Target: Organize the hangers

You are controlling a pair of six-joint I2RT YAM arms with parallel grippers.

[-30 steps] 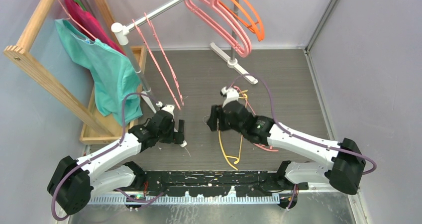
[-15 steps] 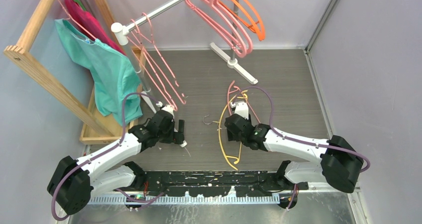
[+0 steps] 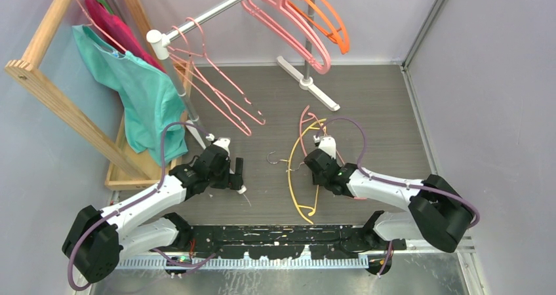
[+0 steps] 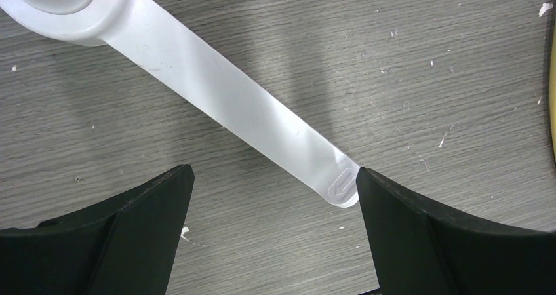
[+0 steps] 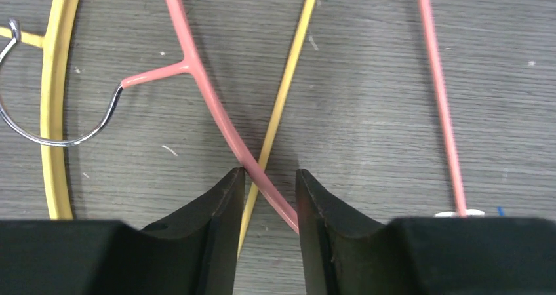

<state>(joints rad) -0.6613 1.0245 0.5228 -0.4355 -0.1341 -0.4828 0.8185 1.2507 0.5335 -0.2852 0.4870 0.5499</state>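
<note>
Right gripper [image 5: 269, 177] points down at the floor, jaws drawn close with only a narrow gap. In that gap a thin pink hanger [image 5: 197, 78] crosses a thin yellow bar [image 5: 288, 78]. The left fingertip [image 5: 233, 180] touches the pink arm, the other finger stands just off it, so a real pinch cannot be told. The short pink neck branches off left of the jaws and ends in a metal hook [image 5: 39, 134], which overlaps the thick curved arm of the yellow hanger [image 5: 56, 111]. Another straight pink bar [image 5: 436, 78] runs to the right of the jaws. In the top view this floor pile sits centre-right on the grey wood table [image 3: 393, 111], with the yellow hanger [image 3: 293, 177] curving toward the near edge and the right gripper [image 3: 326, 144] over the middle of its right side. Left gripper [image 4: 273, 174] has its jaws spread wide and holds nothing, low over the tip of the white rack foot [image 4: 216, 92]. In the top view it sits left of centre [image 3: 237, 174], well apart from the floor pile. Farther out, a white rail [image 3: 216, 10] slants up toward the far wall. Several thin pink hangers [image 3: 216, 92] hang at its left end, tilted out to the right. Thick pink hangers [image 3: 295, 26] and orange hangers [image 3: 328, 19] hang at its far right end. A wooden frame [image 3: 46, 33] on the far left carries a teal garment [image 3: 141, 92] and a magenta garment [image 3: 111, 23].
</note>
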